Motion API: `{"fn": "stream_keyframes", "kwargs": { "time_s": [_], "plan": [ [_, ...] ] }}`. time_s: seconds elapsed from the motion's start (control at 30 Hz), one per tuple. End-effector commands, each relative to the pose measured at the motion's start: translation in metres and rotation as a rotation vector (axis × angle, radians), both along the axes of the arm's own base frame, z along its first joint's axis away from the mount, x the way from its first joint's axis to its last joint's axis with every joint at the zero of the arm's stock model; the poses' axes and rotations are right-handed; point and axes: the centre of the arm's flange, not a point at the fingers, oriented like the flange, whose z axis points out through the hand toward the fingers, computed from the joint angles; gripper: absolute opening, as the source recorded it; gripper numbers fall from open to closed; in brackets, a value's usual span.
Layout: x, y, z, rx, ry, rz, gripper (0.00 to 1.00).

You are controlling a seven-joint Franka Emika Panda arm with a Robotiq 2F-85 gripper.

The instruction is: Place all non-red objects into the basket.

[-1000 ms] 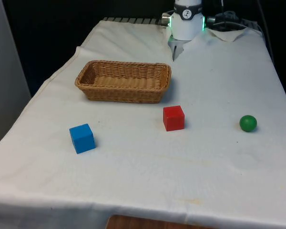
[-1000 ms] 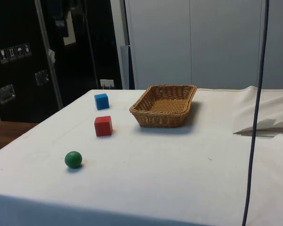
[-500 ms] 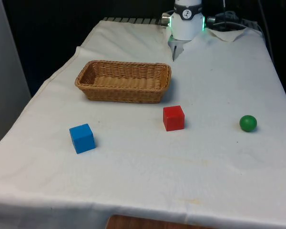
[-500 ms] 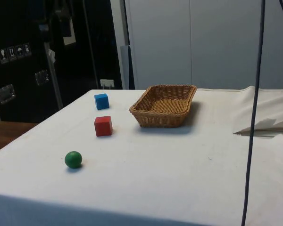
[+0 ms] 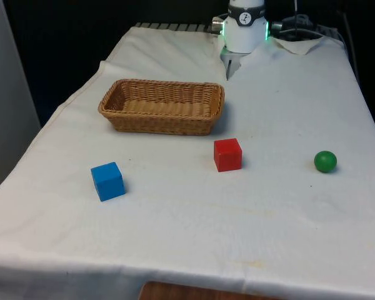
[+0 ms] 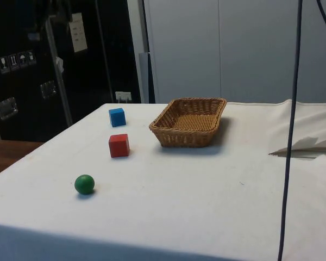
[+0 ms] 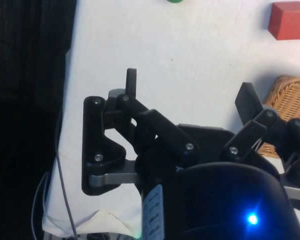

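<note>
- The blue cube (image 5: 107,180) is matte with sharp edges and sits on the cloth at about 7 o'clock from the basket, well apart from it.
- The green ball (image 5: 325,161) is small, round and smooth, lying at about 3 o'clock from the red cube (image 5: 227,154), well apart from it.
- The red cube is matte and boxy, standing near the basket at its 5 o'clock corner.
- The wicker basket (image 5: 162,105) is a shallow oblong of woven tan cane with flared walls, and nothing lies inside.
- The gripper (image 7: 187,95) hangs high above the table's right side, its black fingers (image 7: 131,84) spread wide apart and holding nothing.
- The white tablecloth (image 5: 194,219) is mostly smooth with faint creases, bunched into folds near the robot.
- In the side view, dark cabinets (image 6: 38,60) and pale wall panels (image 6: 217,49) stand behind the table.
</note>
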Motion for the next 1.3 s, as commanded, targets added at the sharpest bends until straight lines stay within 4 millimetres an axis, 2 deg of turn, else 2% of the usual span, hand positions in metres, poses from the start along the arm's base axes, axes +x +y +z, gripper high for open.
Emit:
{"fn": "stream_keyframes", "kwargs": {
  "time_s": [0.0, 0.1, 0.13, 0.17, 0.3, 0.43, 0.83, 0.9, 1.1, 1.27],
  "plan": [
    [0.001, 0.006, -0.002, -0.008, 0.004, -0.004, 1.0],
    [0.001, 0.016, -0.004, -0.009, 0.003, 0.0, 1.0],
    [0.001, 0.011, -0.002, -0.001, -0.002, 0.003, 1.0],
    [0.001, 0.019, -0.005, -0.009, 0.003, 0.002, 1.0],
    [0.002, 0.03, -0.013, -0.007, 0.006, 0.006, 1.0],
    [0.004, 0.034, -0.02, -0.007, 0.014, 0.008, 1.0],
    [0.02, 0.034, -0.058, 0.002, 0.059, 0.004, 1.0],
    [0.019, 0.034, -0.057, -0.003, 0.059, 0.006, 1.0],
    [0.026, 0.034, -0.077, 0.004, 0.079, 0.0, 1.0],
    [0.028, 0.034, -0.086, 0.002, 0.086, -0.003, 1.0]
  ]
}}
